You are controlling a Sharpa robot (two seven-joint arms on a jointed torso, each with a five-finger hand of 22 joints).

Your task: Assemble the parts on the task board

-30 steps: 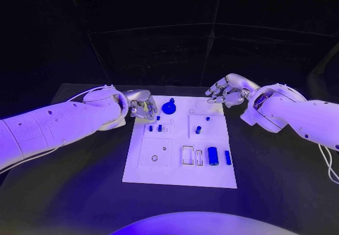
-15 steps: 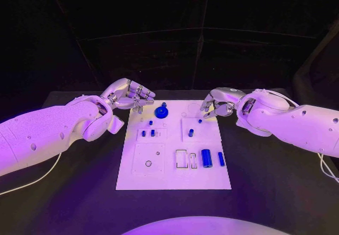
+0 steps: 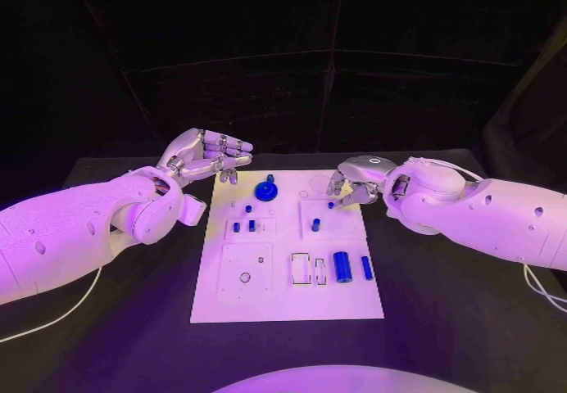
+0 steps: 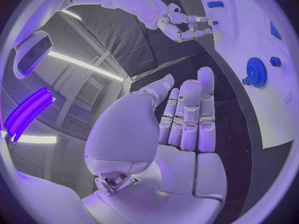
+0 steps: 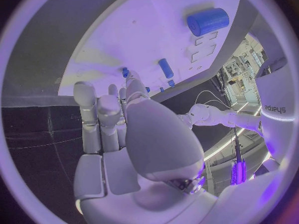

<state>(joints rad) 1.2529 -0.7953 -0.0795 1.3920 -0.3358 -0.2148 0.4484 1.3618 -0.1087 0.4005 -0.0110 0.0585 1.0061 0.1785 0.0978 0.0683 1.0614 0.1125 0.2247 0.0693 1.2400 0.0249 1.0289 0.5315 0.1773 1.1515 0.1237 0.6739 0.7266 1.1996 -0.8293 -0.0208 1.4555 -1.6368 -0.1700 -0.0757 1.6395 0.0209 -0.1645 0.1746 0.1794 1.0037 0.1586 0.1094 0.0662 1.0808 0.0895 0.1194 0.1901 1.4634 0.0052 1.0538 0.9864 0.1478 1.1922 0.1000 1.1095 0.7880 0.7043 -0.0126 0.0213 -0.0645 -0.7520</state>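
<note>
at the upper middle of the frame, above the task board (image 3: 224, 303), nothing is held: left hand (image 3: 210, 155) fingers close together, right hand (image 3: 355, 185) fingers loosely curled. a reach seems in hand; a part (image 3: 342, 267) must next be grasped.

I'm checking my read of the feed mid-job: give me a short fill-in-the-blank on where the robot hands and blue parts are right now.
1. The blue gear sits near the board's ____ edge, between the two robot hands.
2. The left robot hand holds ____.
3. The large blue cylinder lies on the white task board on the side of the robot's ____ arm.
4. The right robot hand is over the board's far ____ corner.

Missing words: far; nothing; right; right
</note>
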